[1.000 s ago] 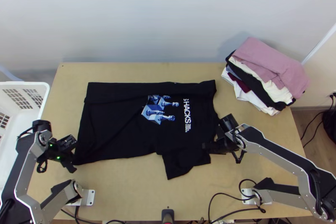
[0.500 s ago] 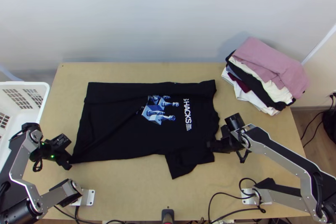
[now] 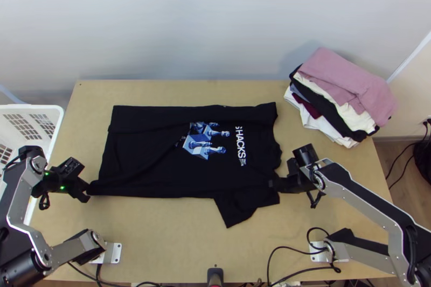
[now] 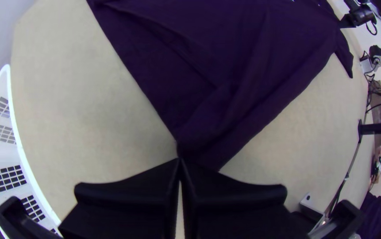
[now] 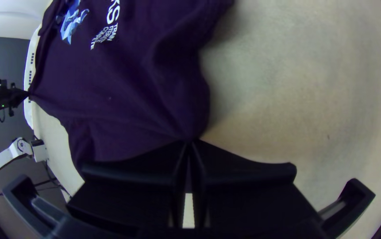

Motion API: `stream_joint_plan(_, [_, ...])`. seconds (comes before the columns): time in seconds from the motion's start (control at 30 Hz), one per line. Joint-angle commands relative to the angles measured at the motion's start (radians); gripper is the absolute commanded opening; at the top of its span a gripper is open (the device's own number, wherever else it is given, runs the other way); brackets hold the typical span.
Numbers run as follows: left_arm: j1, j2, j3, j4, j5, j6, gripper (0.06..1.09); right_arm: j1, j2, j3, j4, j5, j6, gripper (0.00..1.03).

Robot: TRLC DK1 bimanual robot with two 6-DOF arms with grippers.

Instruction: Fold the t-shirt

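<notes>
The black t-shirt (image 3: 156,152) lies sideways on the table, its printed chest toward the right and one sleeve hanging down at the near right. At its near left corner is my left gripper (image 3: 87,191); in the left wrist view that gripper (image 4: 179,160) is shut on the corner of the cloth, which rises in folds to the fingertips. My right gripper (image 3: 273,184) is at the shirt's right side above the sleeve. From the right wrist view, the same gripper (image 5: 191,141) is shut on the fabric there, with creases running out from its tips.
A stack of folded clothes (image 3: 345,93) sits at the table's far right corner. A white basket (image 3: 54,108) stands beyond the left edge. Cables (image 3: 301,271) run along the near edge around a black-topped post (image 3: 215,273).
Both grippers have shifted outward and slightly up the picture, the left one farther left, the right one farther right. The near edge of the shirt has straightened and moved up, and the sleeve has swung right.
</notes>
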Motion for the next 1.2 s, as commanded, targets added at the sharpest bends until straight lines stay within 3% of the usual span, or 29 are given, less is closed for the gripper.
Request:
stream_joint_plan(0.0, [0.024, 0.030, 0.007, 0.009, 0.009, 0.007, 0.10, -0.027, -0.025, -0.026, -0.029, 0.021, -0.030, 0.03])
stream_joint_plan(0.3, [0.044, 0.018, 0.037, -0.002, 0.026, 0.004, 0.10, -0.019, -0.084, 0.021, -0.080, 0.024, -0.040, 0.03])
stream_joint_plan(0.53, [-0.034, -0.037, 0.150, -0.068, 0.121, -0.139, 0.10, 0.056, -0.150, 0.138, -0.100, 0.023, -0.032, 0.03])
stream_joint_plan(0.73, [-0.082, -0.013, 0.207, -0.067, 0.148, -0.211, 0.10, 0.056, -0.114, 0.199, -0.100, 0.024, -0.055, 0.03])
stream_joint_plan(1.17, [-0.165, 0.179, 0.402, 0.087, 0.173, -0.502, 0.10, -0.023, 0.038, 0.348, 0.014, 0.026, -0.072, 0.03])
